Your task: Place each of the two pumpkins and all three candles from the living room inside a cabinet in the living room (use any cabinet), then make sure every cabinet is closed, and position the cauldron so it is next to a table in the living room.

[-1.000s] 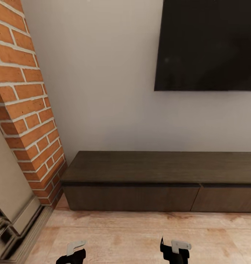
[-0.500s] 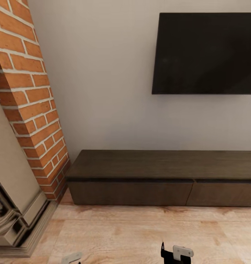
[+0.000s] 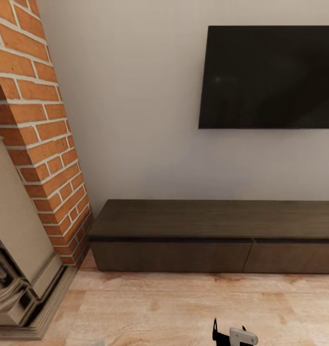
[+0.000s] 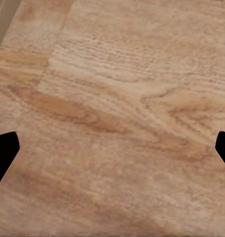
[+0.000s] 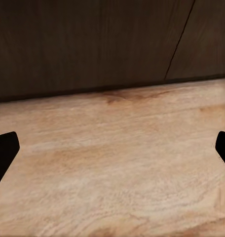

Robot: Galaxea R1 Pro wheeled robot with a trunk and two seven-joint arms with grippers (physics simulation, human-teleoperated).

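The long, low dark brown cabinet (image 3: 212,221) stands against the white wall, and its flat drawer fronts (image 3: 169,256) are all shut. Its top is bare. In the right wrist view the cabinet (image 5: 93,39) rises just beyond the wooden floor, with a seam between two fronts. My right gripper (image 5: 112,150) is open above the floor, a short way from the cabinet, with nothing between its fingers. My left gripper (image 4: 112,153) is open too and faces bare floorboards. The pumpkins, candles and cauldron are out of view.
A black TV (image 3: 270,77) hangs on the wall above the cabinet. A brick chimney (image 3: 34,129) and a stone fireplace surround (image 3: 15,269) close off the left. Light wooden floor (image 3: 174,307) lies between me and the cabinet. Part of my right arm (image 3: 239,336) shows at the bottom edge.
The camera has pulled back and shifted, so the TV sits lower and more of the fireplace shows. The left gripper has dropped below the head view's edge. The cabinet is unchanged.
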